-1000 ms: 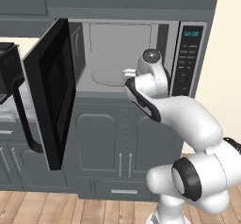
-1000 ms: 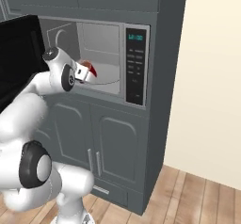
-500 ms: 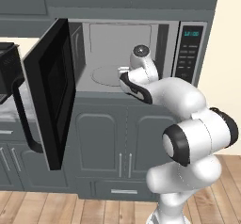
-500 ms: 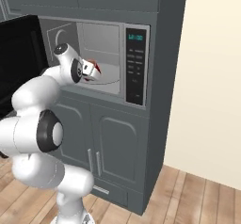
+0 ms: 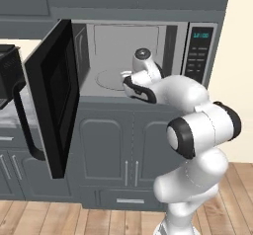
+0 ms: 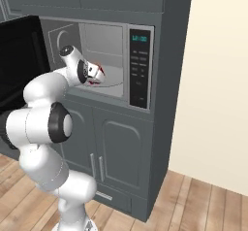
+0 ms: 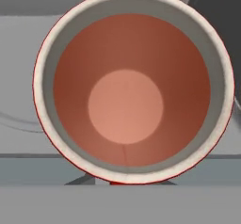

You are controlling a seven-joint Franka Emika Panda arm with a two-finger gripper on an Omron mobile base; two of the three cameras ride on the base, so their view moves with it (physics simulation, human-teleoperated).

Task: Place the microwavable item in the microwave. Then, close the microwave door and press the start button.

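The microwavable item (image 6: 96, 74) is a small red cup, and my gripper (image 6: 93, 73) is shut on it at the front of the microwave's (image 6: 112, 43) open cavity, just above the glass turntable (image 6: 112, 75). In the hand view the cup (image 7: 125, 106) is seen mouth-on, with a pale rim and a red inside, and it hides my fingertips. From the left base view my hand (image 5: 142, 63) reaches over the turntable (image 5: 106, 78) and covers the cup. The microwave door (image 5: 52, 91) stands swung wide open to the left, its dark bar handle (image 5: 24, 123) facing outward.
A dark control panel (image 5: 197, 54) with a teal display sits right of the cavity. The black coffee machine (image 5: 7, 71) stands on the counter at far left, behind the open door. Grey cabinet doors (image 5: 113, 155) run below the microwave.
My hand has edged left and a little deeper into the microwave opening with the cup still held. The elbow has folded up closer to the cabinet front.
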